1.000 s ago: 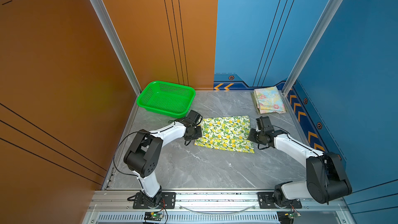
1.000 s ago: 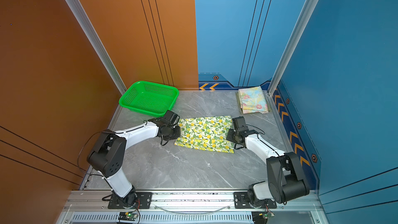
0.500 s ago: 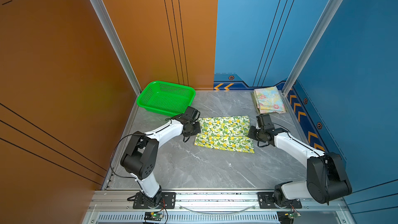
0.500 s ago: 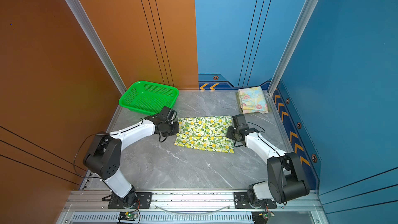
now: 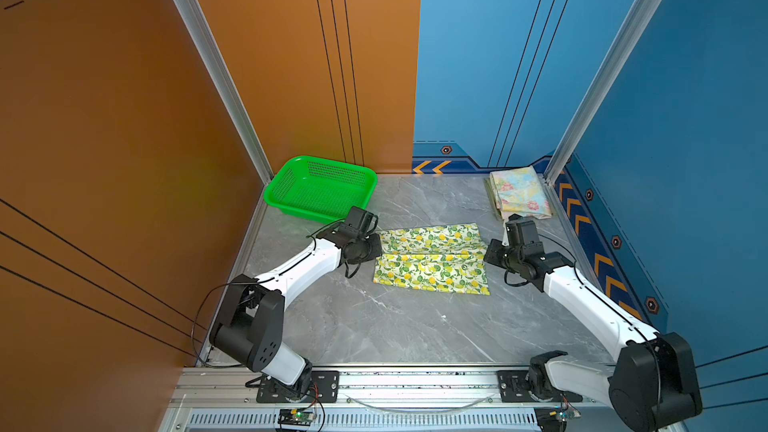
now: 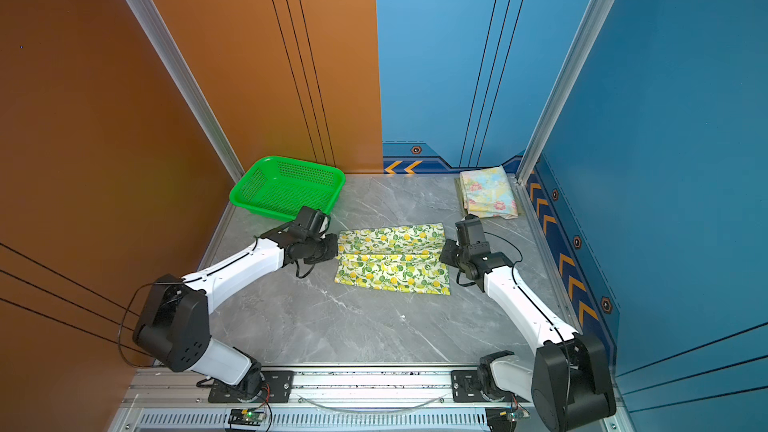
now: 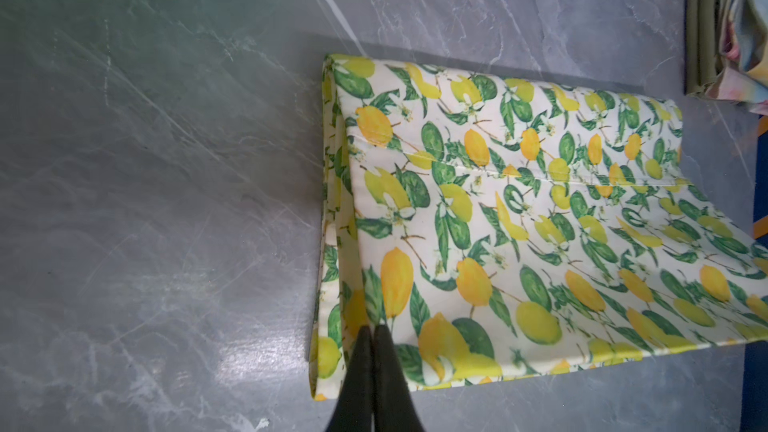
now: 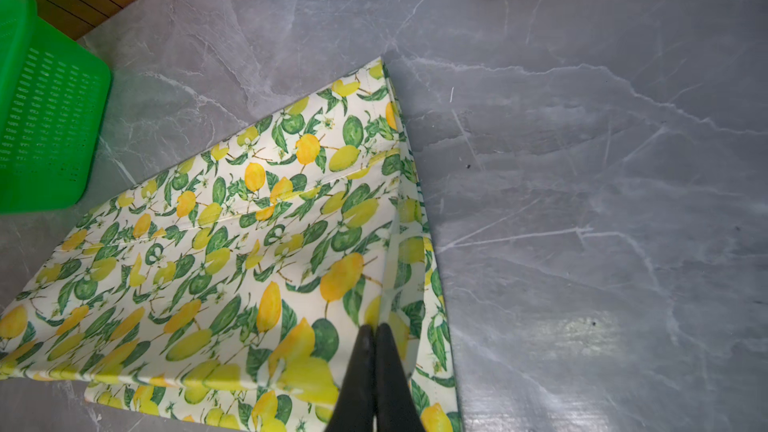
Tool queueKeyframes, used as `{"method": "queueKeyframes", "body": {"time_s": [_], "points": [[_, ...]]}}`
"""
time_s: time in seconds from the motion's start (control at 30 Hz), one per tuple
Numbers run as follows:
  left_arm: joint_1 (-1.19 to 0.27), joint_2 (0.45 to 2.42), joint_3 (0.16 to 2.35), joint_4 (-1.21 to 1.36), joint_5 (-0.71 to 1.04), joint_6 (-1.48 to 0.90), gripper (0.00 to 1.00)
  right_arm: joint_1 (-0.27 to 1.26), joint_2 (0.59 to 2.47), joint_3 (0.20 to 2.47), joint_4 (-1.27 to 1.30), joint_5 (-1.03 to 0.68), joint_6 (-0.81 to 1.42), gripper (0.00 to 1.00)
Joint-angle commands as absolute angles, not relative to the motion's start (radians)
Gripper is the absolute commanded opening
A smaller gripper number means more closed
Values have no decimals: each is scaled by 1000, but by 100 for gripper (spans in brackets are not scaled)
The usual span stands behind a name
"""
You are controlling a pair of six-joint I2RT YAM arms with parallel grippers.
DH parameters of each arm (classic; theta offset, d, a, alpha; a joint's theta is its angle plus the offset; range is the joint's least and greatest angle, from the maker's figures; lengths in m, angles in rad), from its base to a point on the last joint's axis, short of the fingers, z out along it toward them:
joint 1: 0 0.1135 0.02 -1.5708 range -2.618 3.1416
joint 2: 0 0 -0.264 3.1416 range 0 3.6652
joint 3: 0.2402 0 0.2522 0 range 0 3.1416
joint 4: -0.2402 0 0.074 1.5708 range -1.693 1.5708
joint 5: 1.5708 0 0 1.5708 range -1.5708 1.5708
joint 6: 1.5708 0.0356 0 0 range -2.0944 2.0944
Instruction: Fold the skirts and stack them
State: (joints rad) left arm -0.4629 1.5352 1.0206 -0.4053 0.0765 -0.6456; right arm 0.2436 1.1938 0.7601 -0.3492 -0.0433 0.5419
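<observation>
Both pinched tight: left gripper [image 7: 372, 328] and right gripper [image 8: 374, 326] each hold one end of the lemon skirt [image 5: 432, 259], mid-table, part-folded. Risk: thin pinch slips, or unequal arm travel skews the fold

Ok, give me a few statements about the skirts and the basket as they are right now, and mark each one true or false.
1. The left gripper and the right gripper are both shut on the lemon skirt. True.
2. The green basket holds a skirt. False: nothing lies in it.
3. The floral skirt lies on top of the olive skirt in the far right corner. True.
4. The lemon skirt sits on that stack. False: it lies apart from it, in the middle of the table, between the two grippers.
</observation>
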Motion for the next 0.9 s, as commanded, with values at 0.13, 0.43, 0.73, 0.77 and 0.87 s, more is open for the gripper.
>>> {"method": "queueKeyframes", "body": {"time_s": [0.13, 0.43, 0.73, 0.77, 0.87], "points": [[-517, 1536, 907, -348, 59, -680, 0, 254, 1142, 607, -359, 0, 569, 0], [-538, 1595, 864, -312, 46, -686, 0, 268, 1204, 539, -286, 6, 571, 0], [-535, 1520, 853, -326, 28, -684, 65, 275, 1151, 615, -380, 32, 553, 41], [-533, 1513, 856, -330, 25, -683, 66, 277, 1145, 623, -387, 39, 550, 42], [-529, 1499, 872, -339, 23, -679, 65, 284, 1150, 659, -408, 39, 545, 40]]}}
